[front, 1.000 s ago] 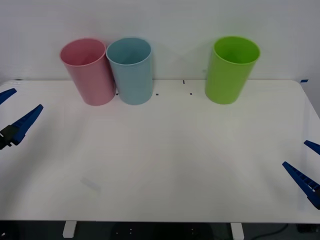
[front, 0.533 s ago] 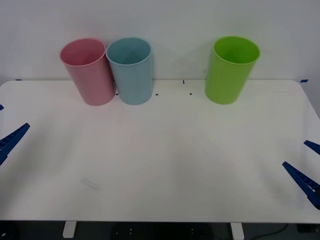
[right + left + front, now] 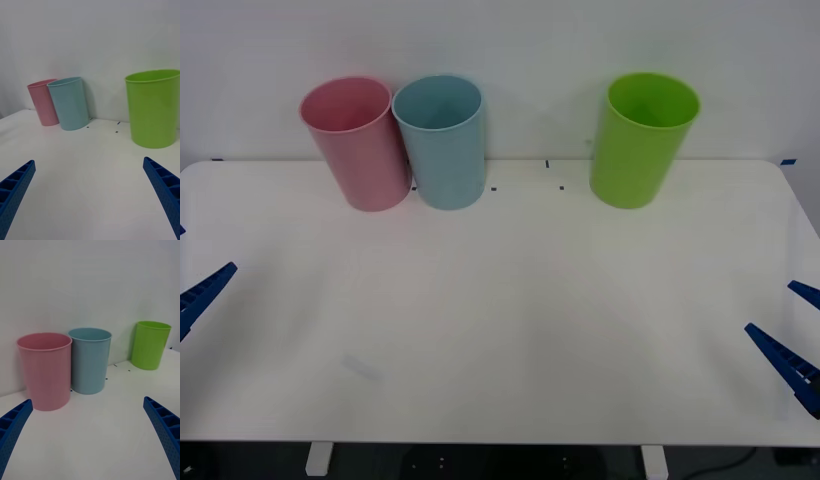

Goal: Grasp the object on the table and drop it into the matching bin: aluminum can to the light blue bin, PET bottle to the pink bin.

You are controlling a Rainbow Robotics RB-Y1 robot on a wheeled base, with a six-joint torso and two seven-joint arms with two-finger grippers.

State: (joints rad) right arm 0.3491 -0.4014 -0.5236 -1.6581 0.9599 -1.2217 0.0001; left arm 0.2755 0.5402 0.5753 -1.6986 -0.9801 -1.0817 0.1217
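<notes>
The pink bin [image 3: 360,150] and the light blue bin [image 3: 442,145] stand side by side at the back left of the white table [image 3: 510,310]. They also appear in the left wrist view, pink bin [image 3: 45,371] and light blue bin [image 3: 90,360]. No object, aluminum can or PET bottle is in view on the table. My left gripper [image 3: 188,262] is open at the table's left edge, holding nothing. At the right edge near the front, my right gripper [image 3: 798,325] is open and holds nothing as well.
A green bin [image 3: 642,140] stands at the back right, apart from the other two. A white wall rises directly behind the bins. Small black marks dot the table near the bins' bases.
My left gripper has drawn back toward the left edge and the front of the table, and less of it shows now. The right gripper and the bins have not moved.
</notes>
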